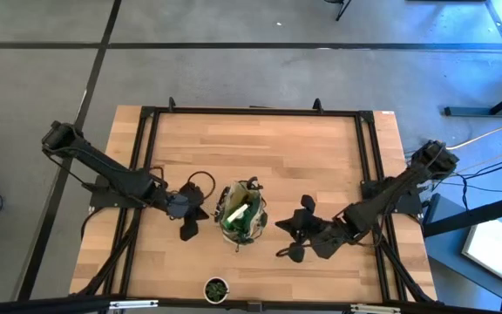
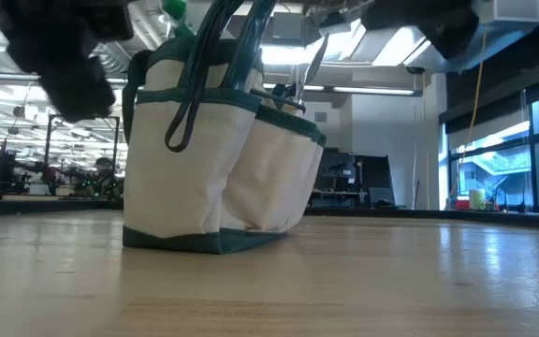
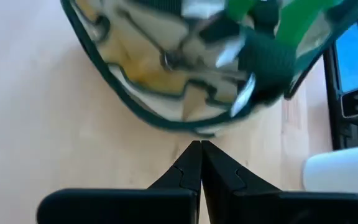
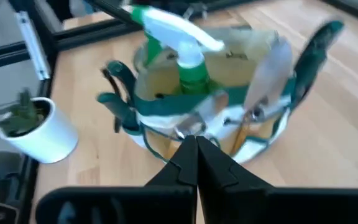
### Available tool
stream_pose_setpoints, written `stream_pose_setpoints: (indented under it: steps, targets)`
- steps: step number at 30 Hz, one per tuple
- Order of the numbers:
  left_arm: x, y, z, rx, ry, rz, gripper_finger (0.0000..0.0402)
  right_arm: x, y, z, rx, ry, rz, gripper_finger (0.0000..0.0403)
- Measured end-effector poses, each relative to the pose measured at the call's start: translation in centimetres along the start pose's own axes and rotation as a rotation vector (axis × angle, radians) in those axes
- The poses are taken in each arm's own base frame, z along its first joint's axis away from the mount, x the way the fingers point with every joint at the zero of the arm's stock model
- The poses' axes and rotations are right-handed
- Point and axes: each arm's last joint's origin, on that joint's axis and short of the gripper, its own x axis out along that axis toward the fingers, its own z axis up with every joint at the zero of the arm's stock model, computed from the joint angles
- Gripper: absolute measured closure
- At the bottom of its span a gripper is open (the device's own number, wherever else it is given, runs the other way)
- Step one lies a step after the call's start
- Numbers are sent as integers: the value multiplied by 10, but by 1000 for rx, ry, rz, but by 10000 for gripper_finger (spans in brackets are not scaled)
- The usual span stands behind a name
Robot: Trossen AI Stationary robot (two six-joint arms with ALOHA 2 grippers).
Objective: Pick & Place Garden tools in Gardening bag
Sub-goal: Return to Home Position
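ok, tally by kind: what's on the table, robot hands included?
Gardening bag: 1
Spray bottle: 1, standing in the bag
Potted plant: 1
Hands: 2, left hand and right hand, both shut and empty
Other tools in the bag: overlapping, cannot count
Total counted: 5

table [image 1: 303,157] | on it: gardening bag [image 1: 260,222] centre; potted plant [image 1: 217,289] near edge

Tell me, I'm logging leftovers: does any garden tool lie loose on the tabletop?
No: the high view shows only the gardening bag, holding the tools, and a potted plant on the table.
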Motion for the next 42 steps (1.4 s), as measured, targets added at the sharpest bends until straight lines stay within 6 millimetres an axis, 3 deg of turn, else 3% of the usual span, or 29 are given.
stream_pose_setpoints:
  steps: [8, 14, 21, 30, 37, 42]
  targets:
    - [-21, 5, 8, 153, -53, -44, 400, -6, -11, 27, -179, 77, 86, 403]
    - [-34, 7, 10, 259, 24, 31, 400, -18, -16, 68, -222, 178, 71, 403]
    - [-45, -6, 23, 449, -37, 18, 400, -35, -12, 97, -357, 151, 66, 403]
    - [-60, -22, 40, 493, -118, -46, 400, -38, -15, 81, -371, 178, -52, 403]
    - [-61, -29, 23, 497, -142, -4, 400, -62, -17, 53, -364, 150, -100, 403]
    - [-74, -25, 12, 465, -201, -39, 400, -84, -42, 33, -291, 103, -101, 403]
